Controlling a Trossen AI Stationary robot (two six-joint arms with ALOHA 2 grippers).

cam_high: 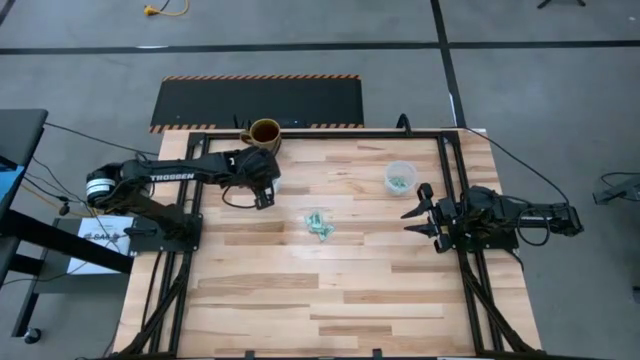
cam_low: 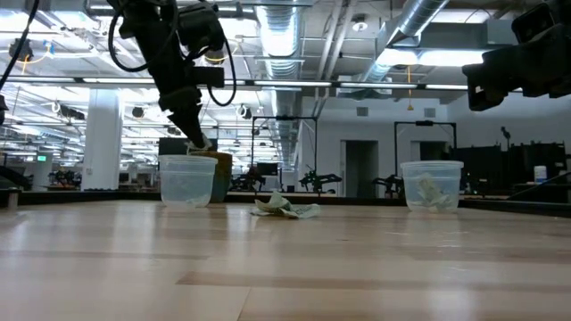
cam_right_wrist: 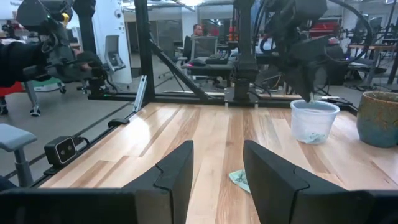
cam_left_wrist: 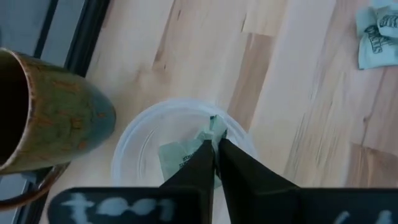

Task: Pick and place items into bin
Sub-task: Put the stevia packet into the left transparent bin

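Over the clear cup (cam_left_wrist: pixel 180 152) at the far left of the bench (cam_high: pixel 330 290), the left hand (cam_left_wrist: pixel 215 144) is hanging with its fingers pinched shut on one green-and-white wrapped item (cam_left_wrist: pixel 214 127). Another wrapper (cam_left_wrist: pixel 177 160) is lying inside that cup. A brown mug (cam_high: pixel 264 133) is standing just beside the cup on its far side. From here, I judge the main risk is the light, crinkly wrapper clinging to a finger on release, or fluttering past the rim onto the bench. A low descent could also be nudging the flimsy cup toward the mug. Near the middle of the bench, a small cluster of items (cam_high: pixel 319 225) is waiting, well apart from both cups. Farther right, a second clear cup (cam_high: pixel 400 177) is holding a few pieces. At the right edge, the right hand (cam_high: pixel 421 212) is idling with fingers spread, holding nothing.
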